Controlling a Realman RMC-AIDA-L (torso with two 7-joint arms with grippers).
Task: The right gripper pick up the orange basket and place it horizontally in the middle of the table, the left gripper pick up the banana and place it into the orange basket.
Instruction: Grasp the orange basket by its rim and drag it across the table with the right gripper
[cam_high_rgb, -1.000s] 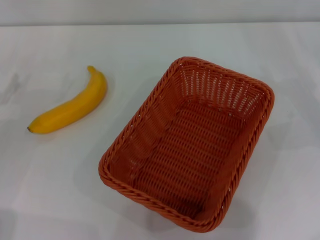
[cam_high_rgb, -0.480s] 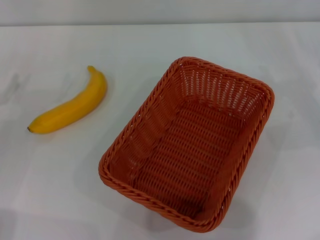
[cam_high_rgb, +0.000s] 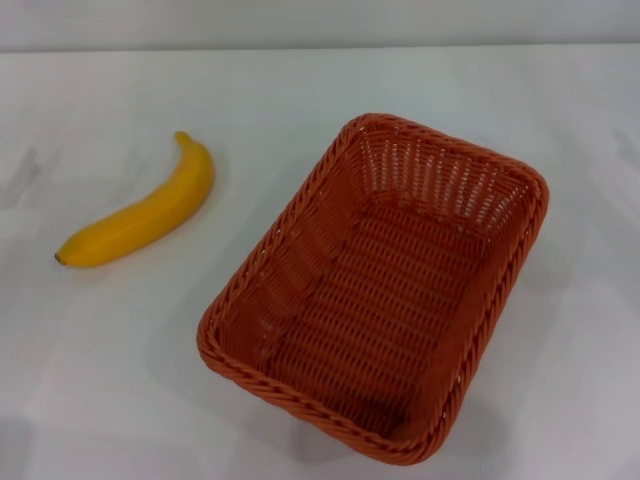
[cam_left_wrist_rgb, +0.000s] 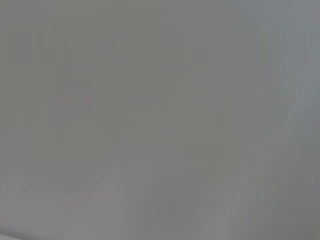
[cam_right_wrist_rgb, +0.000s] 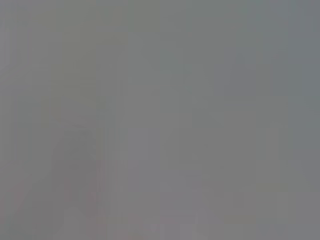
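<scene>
The white table (cam_high_rgb: 120, 390) fills the head view, and the orange basket (cam_high_rgb: 375, 285) stands skewed on it at about four o'clock from the middle, its long side running from seven o'clock to one o'clock. The banana (cam_high_rgb: 140, 215) lies well apart from it at about nine o'clock, stem toward one o'clock. Neither the right gripper nor the left gripper is in view, both wrist views showing only blank grey, so I judge the first step has only just begun: the right gripper must reach the basket's rim, lift it and turn it level at the table's middle.
</scene>
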